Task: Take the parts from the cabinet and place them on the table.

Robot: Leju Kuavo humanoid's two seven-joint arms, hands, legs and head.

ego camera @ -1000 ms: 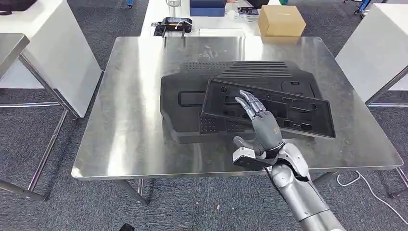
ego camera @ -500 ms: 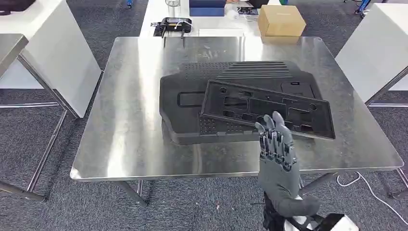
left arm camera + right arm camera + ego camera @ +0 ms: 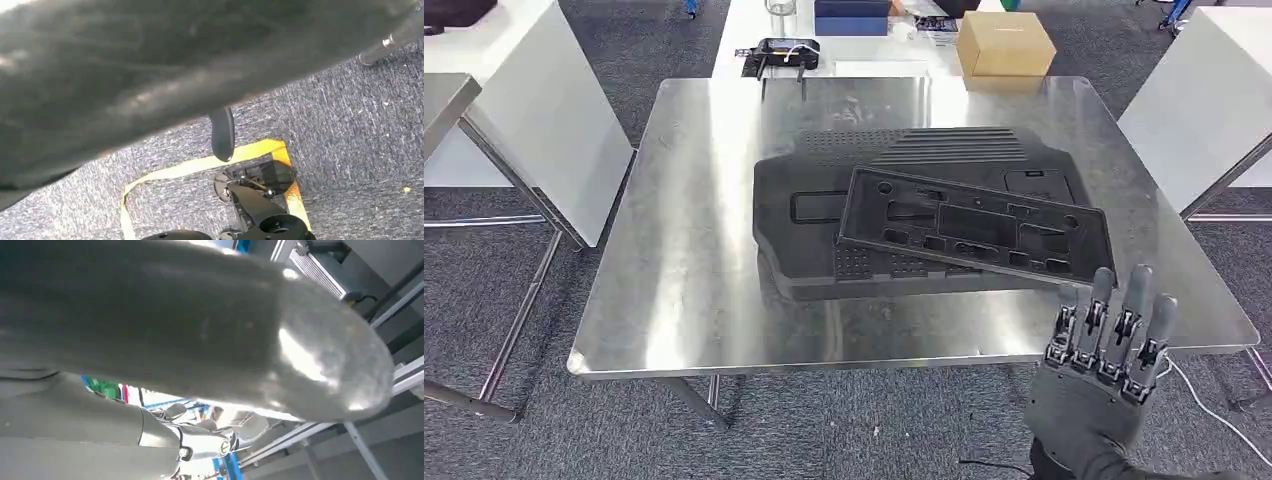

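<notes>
Right hand empty, fingers spread; black panel atop larger panel (no writing legible)

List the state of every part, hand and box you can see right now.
Large black panel: flat on the steel table.
Smaller black frame: lying across the large panel, unheld.
Right hand: raised, fingers apart, holding nothing.
Cardboard box: closed, on the far white table.
</notes>
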